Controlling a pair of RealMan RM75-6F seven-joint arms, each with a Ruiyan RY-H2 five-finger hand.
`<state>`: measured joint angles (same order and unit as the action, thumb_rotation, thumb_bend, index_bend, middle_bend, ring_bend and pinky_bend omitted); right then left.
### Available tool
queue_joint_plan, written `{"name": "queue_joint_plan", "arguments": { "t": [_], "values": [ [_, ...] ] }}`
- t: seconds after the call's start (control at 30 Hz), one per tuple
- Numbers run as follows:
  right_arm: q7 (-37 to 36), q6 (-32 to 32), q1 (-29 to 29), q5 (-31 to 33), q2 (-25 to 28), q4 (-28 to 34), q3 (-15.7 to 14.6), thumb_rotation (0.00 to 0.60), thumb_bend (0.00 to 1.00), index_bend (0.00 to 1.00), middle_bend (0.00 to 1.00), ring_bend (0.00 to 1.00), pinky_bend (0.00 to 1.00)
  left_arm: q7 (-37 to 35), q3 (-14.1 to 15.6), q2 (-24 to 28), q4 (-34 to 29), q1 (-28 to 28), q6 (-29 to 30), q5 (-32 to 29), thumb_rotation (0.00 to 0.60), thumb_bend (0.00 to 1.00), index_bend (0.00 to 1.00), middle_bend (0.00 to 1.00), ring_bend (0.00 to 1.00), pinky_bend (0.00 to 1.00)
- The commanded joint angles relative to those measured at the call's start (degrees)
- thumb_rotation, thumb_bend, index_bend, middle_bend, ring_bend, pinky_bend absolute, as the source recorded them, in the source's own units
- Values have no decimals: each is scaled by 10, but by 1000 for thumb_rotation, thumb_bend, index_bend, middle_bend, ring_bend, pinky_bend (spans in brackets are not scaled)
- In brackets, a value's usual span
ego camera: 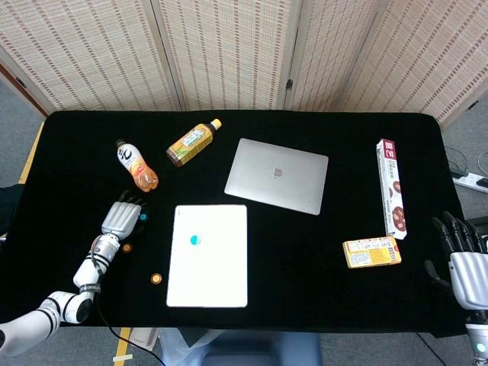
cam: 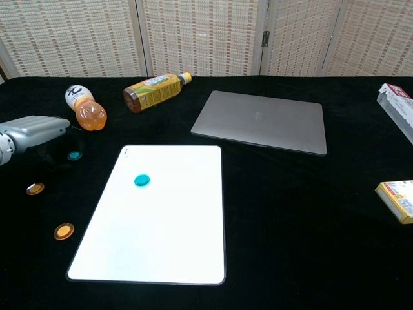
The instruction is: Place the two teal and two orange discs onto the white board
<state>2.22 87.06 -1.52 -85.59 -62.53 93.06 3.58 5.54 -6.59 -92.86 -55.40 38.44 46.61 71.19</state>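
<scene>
- Down on the table at mid-left of the frame, left hand (cam: 35,129) sits over the loose teal disc (cam: 74,155); whether it grips it, I cannot tell
- Pinch cleanly, lift, carry to white board (cam: 168,239) beside 1 teal disc (cam: 142,181)
- 2 orange discs (cam: 63,230) wait lower left

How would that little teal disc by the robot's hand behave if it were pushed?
The teal disc looks thin and flat, so it would probably slide rather than roll. It seems small and light, so the left hand could easily flick it away. Its low profile likely makes pinching it off the black tablecloth fiddly.

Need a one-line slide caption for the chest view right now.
Left hand at a teal disc beside the white board, which carries one teal disc; two orange discs wait.
</scene>
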Motion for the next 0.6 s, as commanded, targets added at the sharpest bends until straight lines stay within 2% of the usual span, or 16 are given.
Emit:
{"name": "queue_joint_plan", "arguments": {
  "t": [0.03,0.2,0.3,0.6],
  "values": [
    [0,0,0,0,0,1,0,600,427,0,0,0,0,7,8,14,-21,-9,12,7,600,394,418,406,233,0],
    [2,0,-1,-3,0,2,1,600,427,0,0,0,0,3,5,14,-22,-12,21,7,600,394,397,398,192,0],
    [3,0,-2,-3,1,3,1,600,426,0,0,0,0,-2,2,8,-7,-10,21,8,600,393,383,349,146,0],
    [2,2,1,-2,1,4,0,600,427,0,0,0,0,-6,4,-8,25,-7,8,6,600,393,394,337,137,0]
  ]
}}
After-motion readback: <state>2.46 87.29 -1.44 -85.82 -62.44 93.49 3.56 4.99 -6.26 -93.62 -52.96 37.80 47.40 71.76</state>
